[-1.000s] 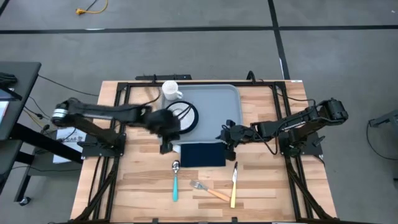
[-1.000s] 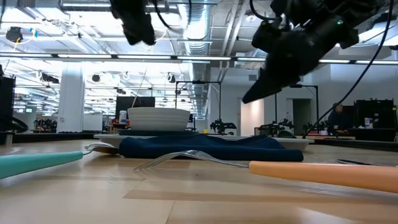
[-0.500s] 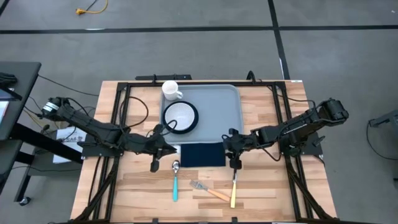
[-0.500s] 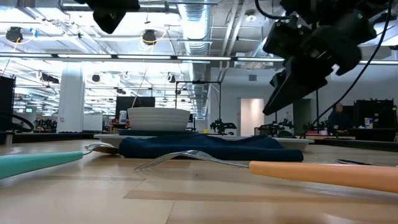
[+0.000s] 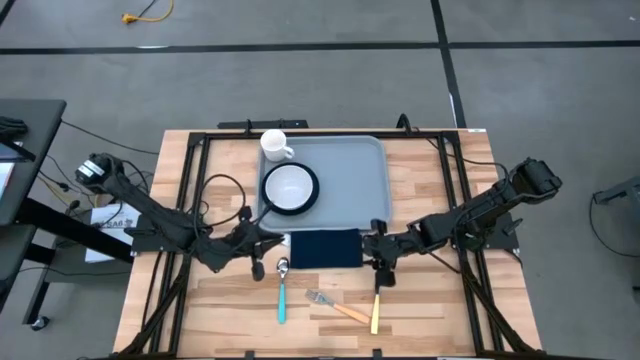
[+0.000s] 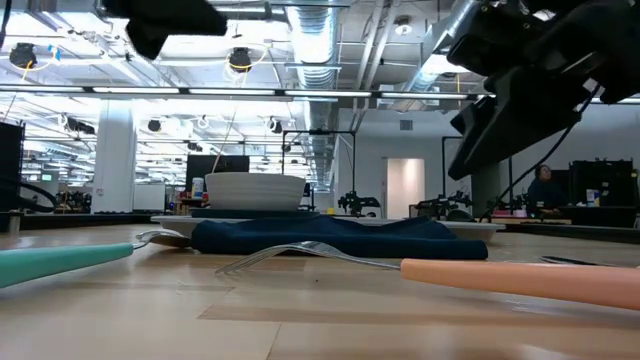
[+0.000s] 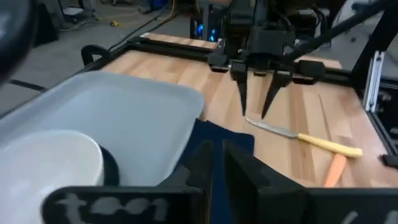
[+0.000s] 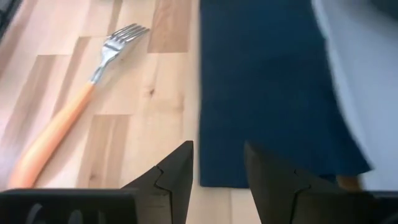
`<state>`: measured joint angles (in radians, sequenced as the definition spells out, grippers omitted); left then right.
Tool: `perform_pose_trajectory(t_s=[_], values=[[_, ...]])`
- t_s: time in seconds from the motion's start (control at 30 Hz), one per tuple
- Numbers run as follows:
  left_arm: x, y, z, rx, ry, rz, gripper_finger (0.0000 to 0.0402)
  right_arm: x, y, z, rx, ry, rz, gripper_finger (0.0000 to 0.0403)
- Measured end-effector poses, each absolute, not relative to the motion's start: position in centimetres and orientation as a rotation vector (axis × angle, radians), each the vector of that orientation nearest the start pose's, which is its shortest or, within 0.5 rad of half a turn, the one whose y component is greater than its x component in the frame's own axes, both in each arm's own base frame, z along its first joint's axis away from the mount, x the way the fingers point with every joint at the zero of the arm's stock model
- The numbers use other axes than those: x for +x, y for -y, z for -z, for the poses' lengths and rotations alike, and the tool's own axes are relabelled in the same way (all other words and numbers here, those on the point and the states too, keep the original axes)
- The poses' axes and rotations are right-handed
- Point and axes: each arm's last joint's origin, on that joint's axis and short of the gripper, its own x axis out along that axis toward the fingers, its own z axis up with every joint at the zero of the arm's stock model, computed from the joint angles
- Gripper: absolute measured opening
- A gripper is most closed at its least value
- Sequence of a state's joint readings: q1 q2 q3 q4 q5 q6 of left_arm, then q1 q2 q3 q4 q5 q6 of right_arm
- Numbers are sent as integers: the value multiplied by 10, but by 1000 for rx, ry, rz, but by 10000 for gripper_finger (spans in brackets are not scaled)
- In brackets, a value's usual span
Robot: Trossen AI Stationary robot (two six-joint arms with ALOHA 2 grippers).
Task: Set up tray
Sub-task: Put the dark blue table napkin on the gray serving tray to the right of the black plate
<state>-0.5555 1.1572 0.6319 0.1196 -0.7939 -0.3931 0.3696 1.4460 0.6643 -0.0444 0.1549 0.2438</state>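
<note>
The light grey-blue tray (image 5: 352,185) lies at the table's far middle and carries a black plate (image 5: 268,201) with a white bowl (image 5: 290,185). A white mug (image 5: 273,146) stands at the tray's far left corner. The navy napkin (image 5: 323,249) lies just near of the tray. My left gripper (image 5: 258,266) hovers left of the napkin, by the teal spoon (image 5: 282,290), its fingers (image 7: 239,165) a narrow slit apart. My right gripper (image 5: 380,268) hangs open right of the napkin, above the blade of the yellow-handled knife (image 7: 298,135). Neither holds anything.
An orange-handled fork (image 5: 336,307) lies between spoon and knife on the near part of the table, also seen in the right wrist view as the fork (image 8: 81,106). Black frame rails run along the table's left, right and far sides. Bare wood shows near the cutlery.
My left gripper has left the plate and swung toward the near edge, ending beside the spoon's bowl. My right gripper has moved from the tray's near right corner toward the near edge, over the knife. Tray, plate, napkin and cutlery have stayed put.
</note>
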Motion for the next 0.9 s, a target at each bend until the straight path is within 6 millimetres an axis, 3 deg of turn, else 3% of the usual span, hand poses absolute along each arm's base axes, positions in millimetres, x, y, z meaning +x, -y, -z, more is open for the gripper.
perform_pose_trajectory(t_s=[0.1, 0.3, 0.6, 0.9], values=[[206, 106, -219, -148, -252, -264, 25, 253, -90, -165, 12, -812, -89, 134], [197, 103, -197, -119, -261, -188, 25, 258, -79, -165, 83, -814, -85, 134], [192, 102, -185, -87, -276, -106, 25, 259, -88, -167, 103, -767, -86, 134], [192, 102, -186, -104, -262, -97, 25, 284, -100, -133, -9, -884, -107, 134]])
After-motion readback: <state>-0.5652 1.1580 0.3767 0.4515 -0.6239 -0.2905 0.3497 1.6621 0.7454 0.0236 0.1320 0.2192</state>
